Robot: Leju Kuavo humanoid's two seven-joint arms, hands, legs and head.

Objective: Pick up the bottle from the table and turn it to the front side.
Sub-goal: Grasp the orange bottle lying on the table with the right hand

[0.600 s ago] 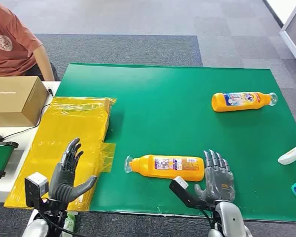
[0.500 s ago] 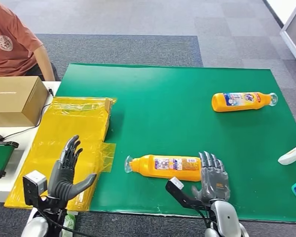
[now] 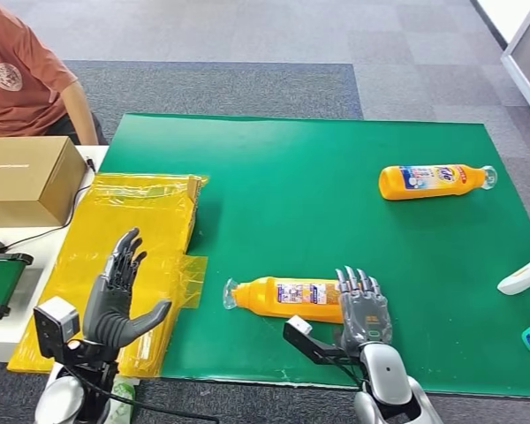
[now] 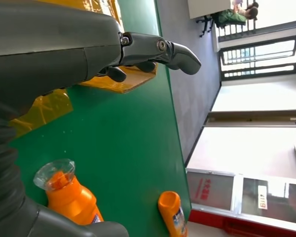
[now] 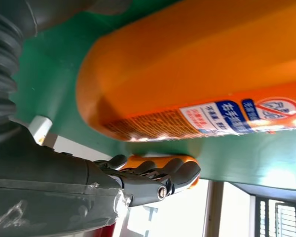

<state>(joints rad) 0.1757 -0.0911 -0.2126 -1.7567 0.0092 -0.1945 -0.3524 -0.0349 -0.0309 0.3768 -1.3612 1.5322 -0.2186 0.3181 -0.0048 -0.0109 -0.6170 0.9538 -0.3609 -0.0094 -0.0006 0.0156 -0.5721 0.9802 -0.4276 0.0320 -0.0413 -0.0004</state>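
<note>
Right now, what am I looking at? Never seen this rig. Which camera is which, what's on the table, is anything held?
It is a two-armed humanoid robot. The wide picture comes from its head, looking down at a green mat; the other two come from cameras at its wrists and are turned sideways. The left hand hovers over yellow plastic, fingers spread, holding nothing. The right hand is open at the base end of the near bottle, which lies on its side; no grip shows yet. A far bottle also lies on the mat. A cardboard box sits to the left, with a person behind it.
</note>
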